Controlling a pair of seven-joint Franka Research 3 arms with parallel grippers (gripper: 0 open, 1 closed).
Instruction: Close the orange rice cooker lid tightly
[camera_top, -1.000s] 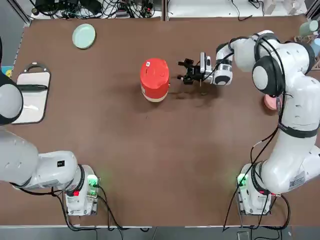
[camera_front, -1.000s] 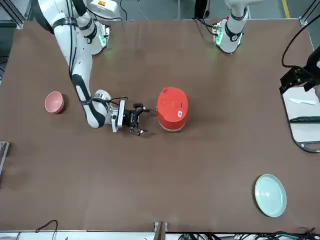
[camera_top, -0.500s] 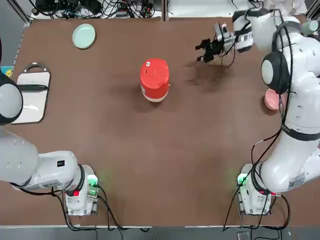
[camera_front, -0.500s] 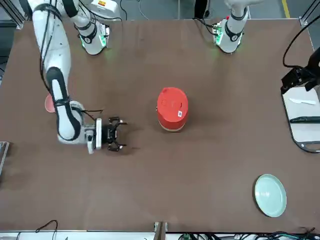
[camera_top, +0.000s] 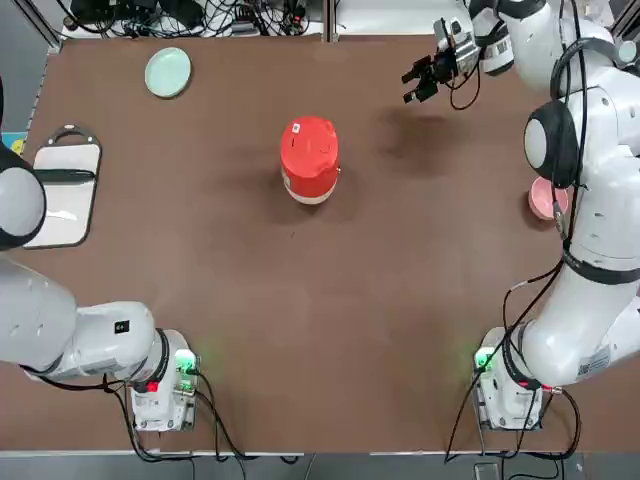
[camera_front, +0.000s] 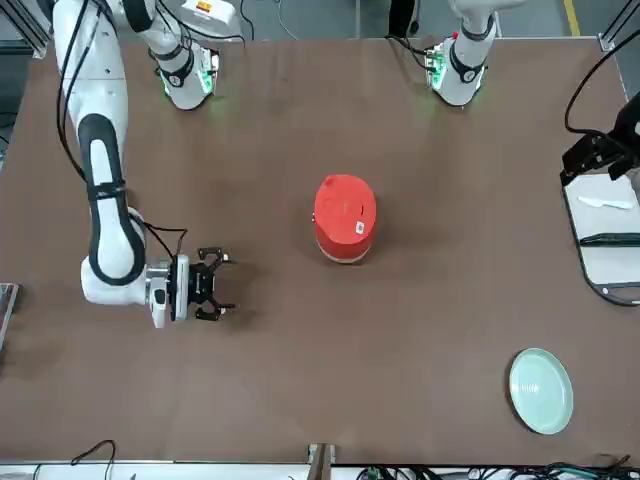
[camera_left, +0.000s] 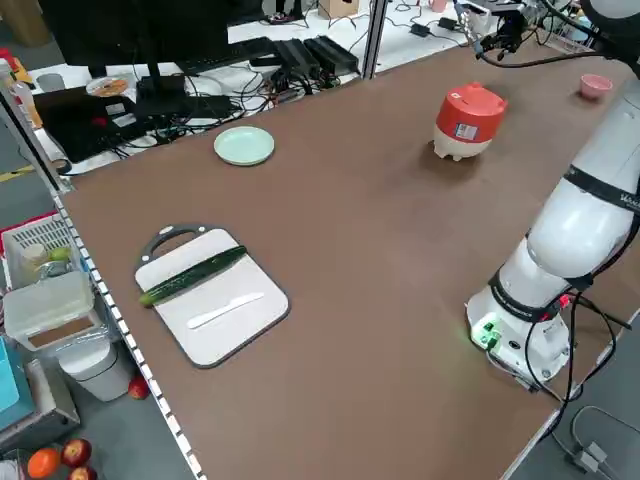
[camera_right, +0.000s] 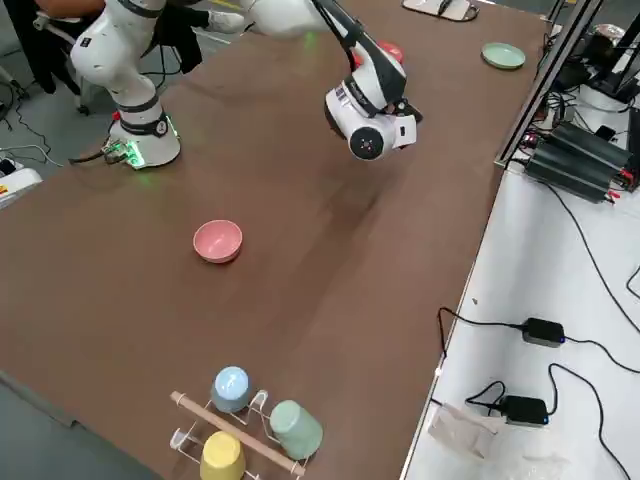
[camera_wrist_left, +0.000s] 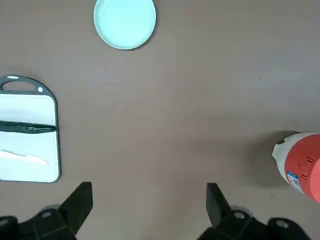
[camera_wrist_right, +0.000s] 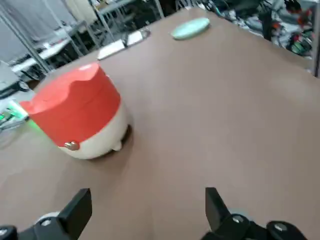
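From my station the orange rice cooker (camera_top: 309, 160) stands mid-desk with the lid (camera_front: 345, 202) already down. My right gripper (camera_top: 424, 76) hovers well apart near the far edge, jaws apart and empty; the left gripper (camera_wrist_left: 150, 212) is parked high, jaws apart too. My worry: the latch may not have caught, so the lid could spring open.

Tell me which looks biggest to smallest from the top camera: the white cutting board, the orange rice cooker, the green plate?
1. The white cutting board looks biggest.
2. The orange rice cooker, lid down, comes second.
3. The green plate looks much smaller than the cooker.
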